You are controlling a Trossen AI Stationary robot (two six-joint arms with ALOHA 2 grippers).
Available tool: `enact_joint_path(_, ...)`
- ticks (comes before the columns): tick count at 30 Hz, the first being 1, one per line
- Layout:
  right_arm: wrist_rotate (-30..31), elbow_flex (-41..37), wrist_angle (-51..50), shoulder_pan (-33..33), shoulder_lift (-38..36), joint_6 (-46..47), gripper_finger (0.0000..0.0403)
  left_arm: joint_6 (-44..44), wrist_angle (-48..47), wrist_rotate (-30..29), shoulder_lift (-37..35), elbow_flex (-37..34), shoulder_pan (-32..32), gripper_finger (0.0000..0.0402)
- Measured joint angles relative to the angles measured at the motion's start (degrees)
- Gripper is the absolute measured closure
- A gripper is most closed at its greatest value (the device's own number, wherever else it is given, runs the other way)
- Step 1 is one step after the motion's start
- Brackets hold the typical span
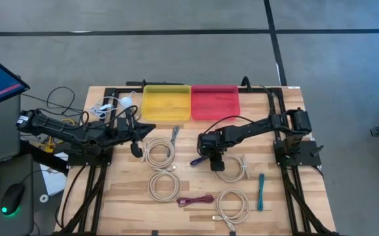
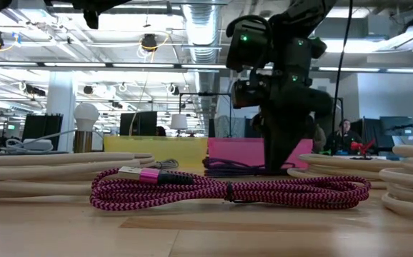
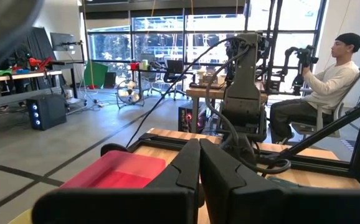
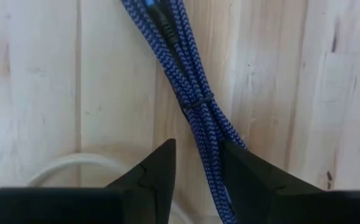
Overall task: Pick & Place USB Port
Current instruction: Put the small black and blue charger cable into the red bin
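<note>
A blue-purple braided USB cable bundle (image 1: 196,159) lies flat on the wooden table, bound by a tie; it shows clearly in the right wrist view (image 4: 192,87) and behind the pink cable in the low view (image 2: 228,168). My right gripper (image 1: 210,157) (image 4: 197,163) points down over it, open by a narrow gap, with a finger on each side of the bundle just past the tie. My left gripper (image 1: 137,134) (image 3: 200,149) is shut, holds nothing and hangs above the table's left part. My right gripper comes from above, pointing down, its fingers across the blue bundle near the tie (image 4: 195,101). Bare wood shows between one finger (image 4: 161,168) and the cable. The other finger (image 4: 242,171) stands at the cable's edge; I cannot tell whether it touches.
A yellow tray (image 1: 166,103) and a red tray (image 1: 214,101) stand side by side at the far edge. Several beige cable coils (image 1: 158,154) (image 1: 232,204), a pink braided cable (image 1: 196,200) (image 2: 228,189), a teal cable (image 1: 260,191) and a grey cable (image 1: 175,134) lie around.
</note>
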Motion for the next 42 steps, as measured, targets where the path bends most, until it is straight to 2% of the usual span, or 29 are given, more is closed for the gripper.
enact_joint_path(3,0.10,-0.08,0.19,-0.07,-0.13,0.00,0.0324,0.00,-0.10,-0.02,0.00,0.00,-0.01,0.0390)
enact_joint_path(6,0.14,-0.11,0.21,-0.15,-0.20,-0.01,0.0377,0.00,-0.11,-0.02,0.00,0.00,-0.02,0.0390)
enact_joint_path(8,0.00,-0.11,0.20,-0.15,-0.21,-0.03,0.0394,0.00,-0.11,-0.02,0.00,0.00,-0.02,0.0390)
enact_joint_path(18,-1.97,-0.39,0.85,-0.05,-2.71,0.53,0.0400,0.00,-0.13,-0.02,0.01,0.00,0.00,0.0390)
enact_joint_path(26,-1.32,-0.35,3.17,-2.10,-15.00,3.97,0.0402,0.00,-0.11,-0.02,0.02,0.00,-0.01,0.0390)
enact_joint_path(34,4.64,-0.31,1.63,-5.34,-29.03,7.52,0.0402,0.00,-0.11,-0.02,0.00,0.00,-0.02,0.0390)
enact_joint_path(42,9.83,-0.22,-4.46,-7.78,-38.86,9.58,0.0403,0.00,-0.11,-0.02,0.02,0.00,-0.02,0.0390)
